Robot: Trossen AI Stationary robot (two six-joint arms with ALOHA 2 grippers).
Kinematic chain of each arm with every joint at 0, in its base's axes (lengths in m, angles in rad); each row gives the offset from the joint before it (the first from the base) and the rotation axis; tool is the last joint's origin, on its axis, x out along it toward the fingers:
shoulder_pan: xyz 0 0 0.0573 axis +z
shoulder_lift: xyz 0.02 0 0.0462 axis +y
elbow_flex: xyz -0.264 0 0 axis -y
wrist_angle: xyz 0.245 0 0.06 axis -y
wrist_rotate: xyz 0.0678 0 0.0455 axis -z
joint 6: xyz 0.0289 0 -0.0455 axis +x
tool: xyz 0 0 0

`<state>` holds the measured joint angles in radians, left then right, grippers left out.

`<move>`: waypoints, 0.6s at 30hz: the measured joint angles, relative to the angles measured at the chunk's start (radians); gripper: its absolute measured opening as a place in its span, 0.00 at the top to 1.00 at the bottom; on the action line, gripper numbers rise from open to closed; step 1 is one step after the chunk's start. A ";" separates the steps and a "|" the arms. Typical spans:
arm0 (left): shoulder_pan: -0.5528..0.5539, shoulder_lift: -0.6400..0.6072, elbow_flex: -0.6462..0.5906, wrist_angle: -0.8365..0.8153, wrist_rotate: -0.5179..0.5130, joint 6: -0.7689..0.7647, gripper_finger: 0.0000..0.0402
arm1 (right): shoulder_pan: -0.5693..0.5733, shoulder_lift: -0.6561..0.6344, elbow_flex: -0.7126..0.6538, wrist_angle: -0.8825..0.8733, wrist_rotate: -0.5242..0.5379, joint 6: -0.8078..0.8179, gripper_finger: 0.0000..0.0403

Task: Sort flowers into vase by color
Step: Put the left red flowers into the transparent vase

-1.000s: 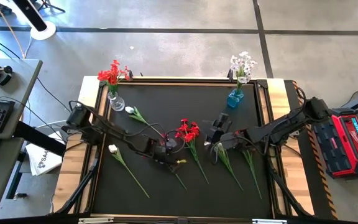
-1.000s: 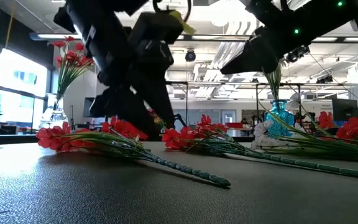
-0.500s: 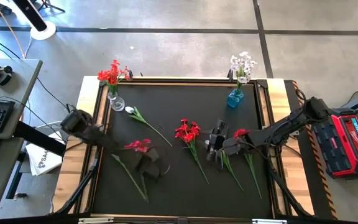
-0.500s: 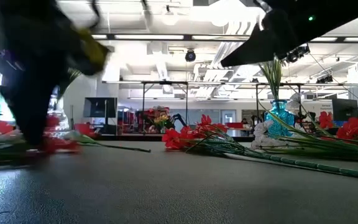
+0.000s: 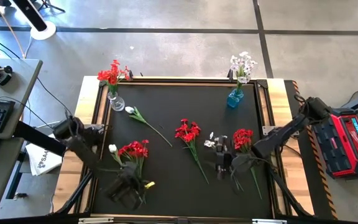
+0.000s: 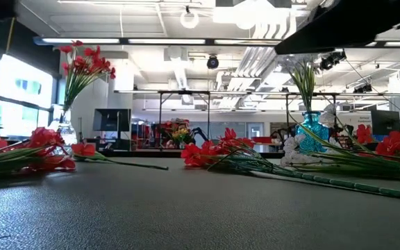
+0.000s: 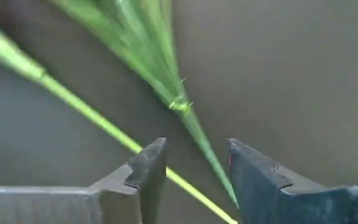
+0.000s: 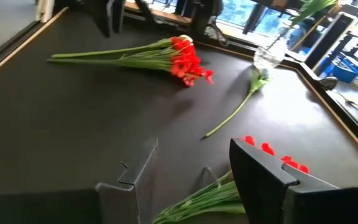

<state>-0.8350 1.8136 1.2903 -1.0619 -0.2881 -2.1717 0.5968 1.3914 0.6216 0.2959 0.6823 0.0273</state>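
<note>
A red flower [image 5: 134,149] lies at the table's left, its green stems [image 7: 166,81] running toward the near edge. My left gripper [image 5: 132,185] hovers open over the stem ends, pointing down. One finger stands on each side of them [image 7: 194,158]; I cannot tell whether they touch. A white-budded flower [image 5: 112,148] lies beside it. My right gripper [image 5: 220,160] stands open near the table's middle [image 8: 191,158], just above another red flower's stems [image 8: 194,200]. A clear vase [image 5: 115,102] holds red flowers and a blue vase [image 5: 235,98] holds white ones.
More flowers lie on the black mat: a red one [image 5: 188,130] at the middle, a red one [image 5: 242,138] and a white one [image 5: 211,142] by my right gripper, and a white-budded one [image 5: 132,112] near the clear vase. A raised wooden rim [image 5: 101,124] frames the mat.
My left gripper has swept from the table's middle toward the near-left corner and rolled about. The red flower went with it toward the left edge and now lies there. My right gripper has swung toward the near edge, uncovering a red flower on the right.
</note>
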 joint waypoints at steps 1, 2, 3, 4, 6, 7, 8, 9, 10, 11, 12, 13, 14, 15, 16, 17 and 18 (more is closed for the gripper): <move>-0.013 0.005 0.000 -0.001 -0.019 -0.039 0.58 | 0.010 0.000 0.000 -0.007 0.000 0.003 0.58; -0.024 0.011 0.000 -0.001 -0.043 -0.070 0.55 | 0.020 0.000 0.000 -0.015 0.001 0.015 0.58; -0.030 0.019 0.000 -0.005 -0.066 -0.091 0.53 | 0.030 0.000 0.000 -0.023 0.001 0.027 0.58; -0.030 0.028 0.000 -0.006 -0.077 -0.098 0.50 | 0.039 0.000 0.000 -0.033 0.001 0.043 0.58; -0.015 0.049 0.000 -0.009 -0.075 -0.104 0.45 | 0.061 0.000 0.000 -0.057 0.001 0.071 0.58; -0.004 0.060 0.000 -0.011 -0.071 -0.105 0.42 | 0.071 0.000 0.000 -0.067 0.001 0.079 0.58; 0.012 0.072 0.000 -0.012 -0.071 -0.105 0.40 | 0.082 0.000 0.000 -0.078 0.002 0.086 0.58; 0.028 0.084 0.000 -0.014 -0.069 -0.105 0.39 | 0.093 0.000 0.000 -0.086 0.002 0.088 0.58; 0.044 0.097 0.000 -0.015 -0.065 -0.104 0.38 | 0.105 -0.003 0.000 -0.096 0.001 0.088 0.58; 0.059 0.109 0.000 -0.015 -0.055 -0.102 0.38 | 0.115 -0.008 0.000 -0.105 0.002 0.089 0.58; 0.076 0.122 0.000 -0.016 -0.036 -0.095 0.38 | 0.124 -0.016 0.000 -0.109 0.003 0.089 0.58; 0.089 0.133 0.000 -0.016 -0.011 -0.083 0.38 | 0.134 -0.024 0.000 -0.116 0.006 0.089 0.58; 0.104 0.142 -0.001 -0.014 0.014 -0.067 0.38 | 0.143 -0.032 0.000 -0.125 0.011 0.088 0.58; 0.119 0.153 -0.001 -0.004 0.048 -0.045 0.38 | 0.151 -0.040 0.000 -0.132 0.016 0.089 0.58; 0.131 0.159 -0.001 0.007 0.074 -0.019 0.39 | 0.159 -0.050 0.000 -0.138 0.017 0.089 0.58; 0.142 0.166 -0.001 0.017 0.090 0.003 0.39 | 0.165 -0.059 0.000 -0.146 0.019 0.089 0.58; 0.152 0.171 0.000 0.024 0.100 0.018 0.40 | 0.171 -0.067 0.000 -0.149 0.023 0.089 0.58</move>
<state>-0.6829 1.9849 1.2900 -1.0381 -0.1879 -2.1538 0.7674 1.3241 0.6216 0.1464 0.7048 0.1158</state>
